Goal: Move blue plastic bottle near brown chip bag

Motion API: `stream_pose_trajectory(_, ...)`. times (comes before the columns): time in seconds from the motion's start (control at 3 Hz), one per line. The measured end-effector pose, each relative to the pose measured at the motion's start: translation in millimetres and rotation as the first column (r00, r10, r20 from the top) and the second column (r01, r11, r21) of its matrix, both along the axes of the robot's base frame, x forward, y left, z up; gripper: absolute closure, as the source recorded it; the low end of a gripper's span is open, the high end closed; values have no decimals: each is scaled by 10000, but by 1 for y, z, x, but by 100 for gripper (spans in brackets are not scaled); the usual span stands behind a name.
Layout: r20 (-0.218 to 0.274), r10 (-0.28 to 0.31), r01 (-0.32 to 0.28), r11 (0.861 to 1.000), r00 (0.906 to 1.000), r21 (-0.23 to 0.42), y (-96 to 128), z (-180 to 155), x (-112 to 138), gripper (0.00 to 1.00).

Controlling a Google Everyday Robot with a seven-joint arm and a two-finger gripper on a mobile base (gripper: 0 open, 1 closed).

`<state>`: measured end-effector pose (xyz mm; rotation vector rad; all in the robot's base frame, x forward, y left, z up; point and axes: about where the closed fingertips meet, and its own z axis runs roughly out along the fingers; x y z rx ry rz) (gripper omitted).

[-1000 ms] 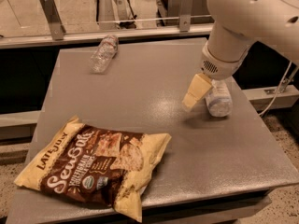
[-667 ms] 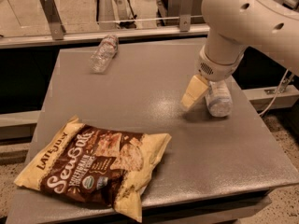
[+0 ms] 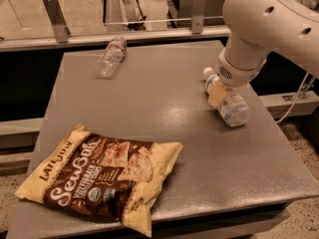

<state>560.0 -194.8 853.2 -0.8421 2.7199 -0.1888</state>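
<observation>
Camera view: pincer (image 3: 221, 94) at the blue plastic bottle (image 3: 234, 109), grip impossible to tell; brown chip bag (image 3: 99, 178) well apart, carry not yet done

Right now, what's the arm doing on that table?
The robot's gripper is down at the translucent blue-labelled plastic bottle, which lies on its side at the right of the grey table. The large brown and cream chip bag sits at the front left corner, well apart from it. A smaller clear bottle lies at the back left.
</observation>
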Motion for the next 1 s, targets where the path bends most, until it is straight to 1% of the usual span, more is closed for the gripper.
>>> stream_pose_trajectory(0.33, 323, 165, -176, 9994, 9993, 312, -3, 18, -3, 71)
stream_pose_trajectory(0.67, 552, 735, -777, 9938, 9958, 791, 2, 30, -4, 93)
stream_pose_trajectory(1.0, 828, 1918, -2020, 9694, 9779, 1397, 15, 42, -1, 100)
